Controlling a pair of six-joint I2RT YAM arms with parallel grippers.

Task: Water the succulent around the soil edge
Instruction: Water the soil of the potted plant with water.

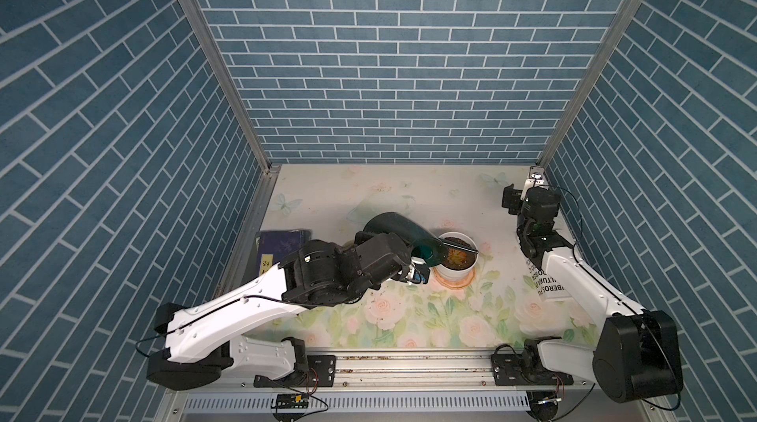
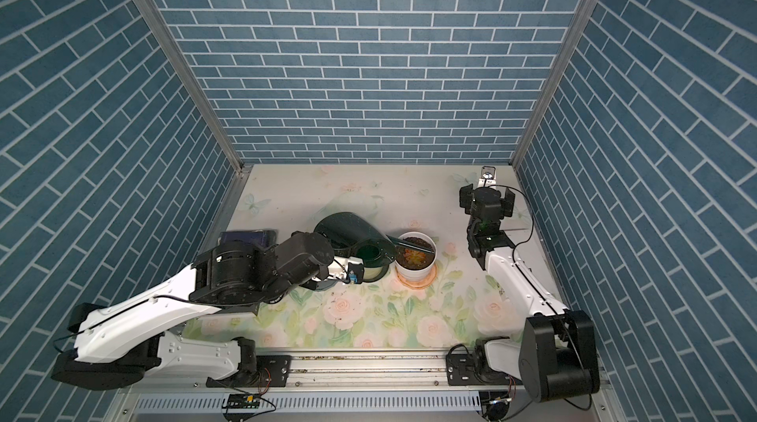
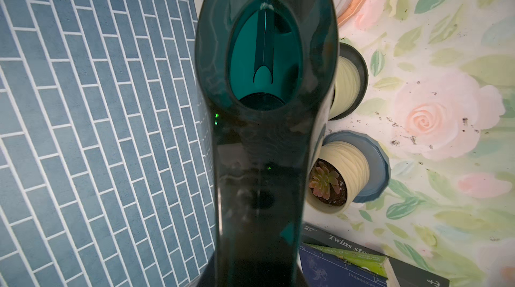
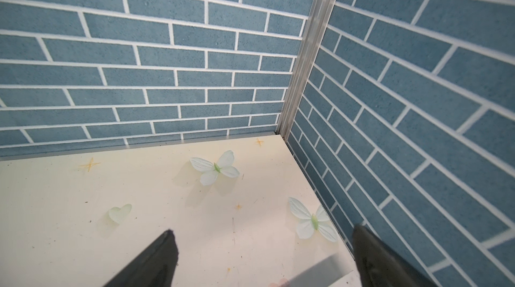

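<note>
Left gripper [image 2: 348,271]: closed on the handle of the watering can [image 1: 391,227]. The jaws are hidden behind the handle, but the can hangs clear of the table [image 1: 409,317], so the grip is judged firm.

Watering can: dark teal, translucent, tipped toward the white pot [image 1: 454,272]. Its thin spout [image 1: 461,246] crosses over the pot, with the tip above the soil [image 1: 458,241] near the rim farthest from the can.

Succulent [image 1: 455,255]: orange-tinged, centred in the white pot, which stands on a peach saucer [image 1: 452,284] near mid-table.

Progress: can lifted, tilted and placed over the soil edge. No stream or wet patch can be made out. Likely at or just before pouring, with the circuit round the rim left to do.

Beneath the can, left wrist view: ribbed pot on blue saucer [image 3: 344,160] and ribbed pot on dark saucer [image 3: 347,85].

Book [image 1: 282,243]: at the table's left edge.

Right gripper [image 4: 263,230]: jaws wide apart, empty, parked in the far right corner.
</note>
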